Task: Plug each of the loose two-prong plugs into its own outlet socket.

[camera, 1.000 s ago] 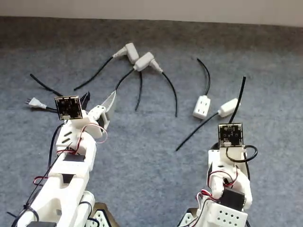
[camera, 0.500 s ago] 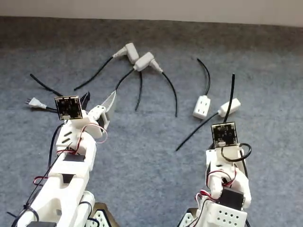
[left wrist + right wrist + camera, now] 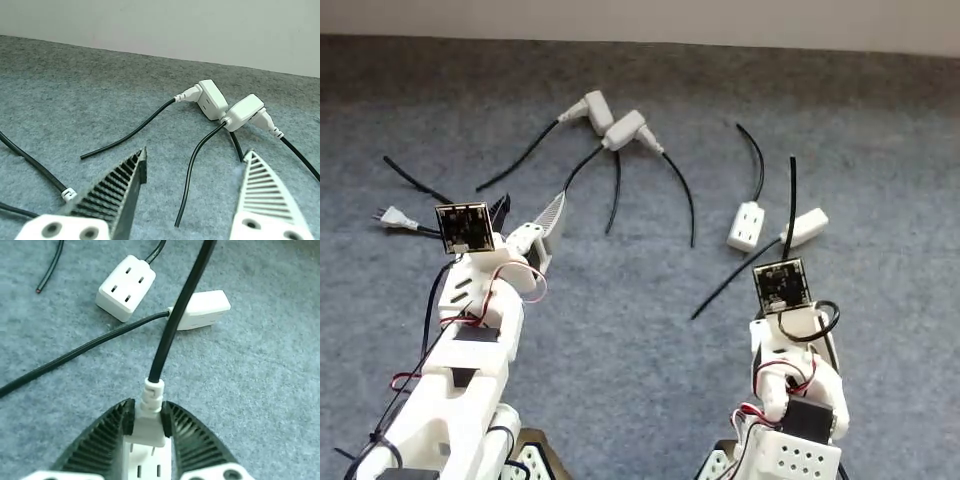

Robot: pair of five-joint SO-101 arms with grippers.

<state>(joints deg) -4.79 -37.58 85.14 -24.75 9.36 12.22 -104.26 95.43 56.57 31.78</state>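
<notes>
While my right end effector (image 3: 147, 409) pinches the white connector (image 3: 148, 435) by its neck over the counter's near right side, I'd square it to the outlet block (image 3: 125, 287) just ahead, cord (image 3: 182, 305) kept clear (left end effector (image 3: 195, 155) hangs spread).

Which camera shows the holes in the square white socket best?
The right wrist view: the square white socket lies face up near that camera, its slots plain. The high view has it farther off, a small white block, slots hard to make out.
</notes>
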